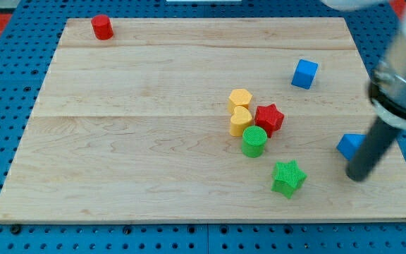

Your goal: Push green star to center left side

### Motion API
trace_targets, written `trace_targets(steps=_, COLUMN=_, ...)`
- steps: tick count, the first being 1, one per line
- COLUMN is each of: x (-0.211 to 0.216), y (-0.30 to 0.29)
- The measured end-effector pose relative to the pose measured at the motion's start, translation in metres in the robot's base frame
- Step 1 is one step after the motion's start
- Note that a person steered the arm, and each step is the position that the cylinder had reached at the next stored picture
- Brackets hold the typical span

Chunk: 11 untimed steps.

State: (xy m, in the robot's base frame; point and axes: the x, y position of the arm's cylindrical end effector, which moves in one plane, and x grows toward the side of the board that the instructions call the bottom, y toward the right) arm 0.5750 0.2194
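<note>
Resting my tip point(357, 176) on the surface point(139, 155), right of the green star point(288, 177) | touching no block | blue block point(349, 146) just above it

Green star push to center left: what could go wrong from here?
1. My tip sits to the view's right of the green star block, with the partly hidden blue block right beside the rod; a sweep may drag it along.
2. The green cylinder block and red star block lie up-left of the star; an upward-drifting push could jam into them.
</note>
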Motion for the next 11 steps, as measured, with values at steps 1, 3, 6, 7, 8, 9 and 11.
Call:
trace_targets(steps=1, x=-0.008, y=-0.119)
trace_targets(steps=3, x=-0.013, y=-0.282)
trace_targets(steps=6, x=-0.070, y=-0.274)
trace_targets(steps=7, x=-0.013, y=-0.273)
trace_targets(steps=8, x=-0.048, y=-0.353)
trace_targets(steps=9, x=-0.094, y=-0.372)
trace_targets(steps=11, x=-0.166, y=-0.351)
